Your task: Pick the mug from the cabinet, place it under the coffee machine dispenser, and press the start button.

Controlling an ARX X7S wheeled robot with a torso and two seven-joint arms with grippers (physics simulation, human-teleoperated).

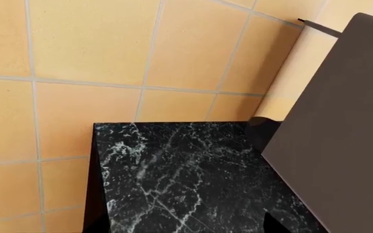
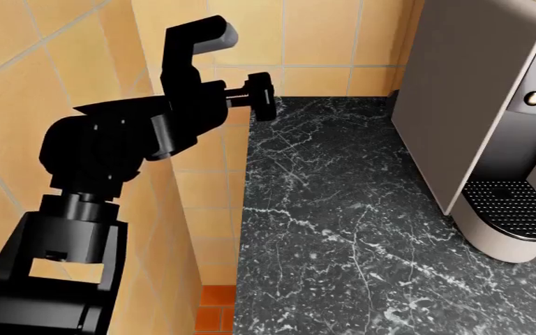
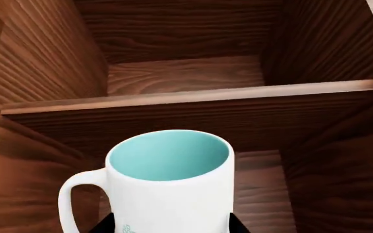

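Sitting inside the wooden cabinet (image 3: 186, 73) is the mug (image 3: 167, 184), the right gripper's dark fingers flanking its base, apparently pinching it for lift-out. The left gripper (image 2: 214, 77) idles raised beside the marble counter (image 2: 343, 230); its jaw state I cannot tell.

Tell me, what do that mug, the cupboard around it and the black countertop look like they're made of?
Mug: looks like glossy white ceramic, smooth sheen, pale teal inside. Cupboard: dark brown wood, visible grain, matte. Countertop: seemingly polished black marble, white veins throughout.
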